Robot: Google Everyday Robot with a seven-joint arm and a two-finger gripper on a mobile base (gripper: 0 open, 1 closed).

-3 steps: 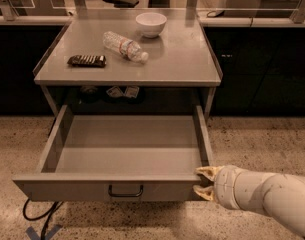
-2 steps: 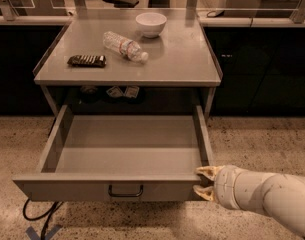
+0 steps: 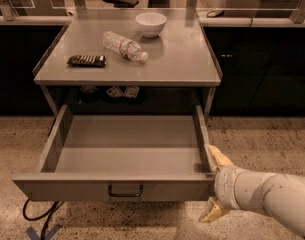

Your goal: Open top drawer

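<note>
The top drawer (image 3: 127,151) of a grey metal cabinet stands pulled far out toward me. Its wide plain grey inside holds nothing. A small black pull handle (image 3: 125,191) sits at the centre of its front panel. My gripper (image 3: 214,184) is at the drawer's front right corner, fingers spread apart, one yellowish fingertip (image 3: 215,155) on the right rim and the other (image 3: 208,214) below the front panel. It holds nothing. The white arm (image 3: 272,199) comes in from the lower right.
On the cabinet top (image 3: 182,59) lie a clear plastic bottle (image 3: 124,46), a white bowl (image 3: 150,23) and a dark snack bar (image 3: 86,60). Black cables (image 3: 39,216) trail on the speckled floor at lower left. Dark cabinets (image 3: 262,69) stand behind.
</note>
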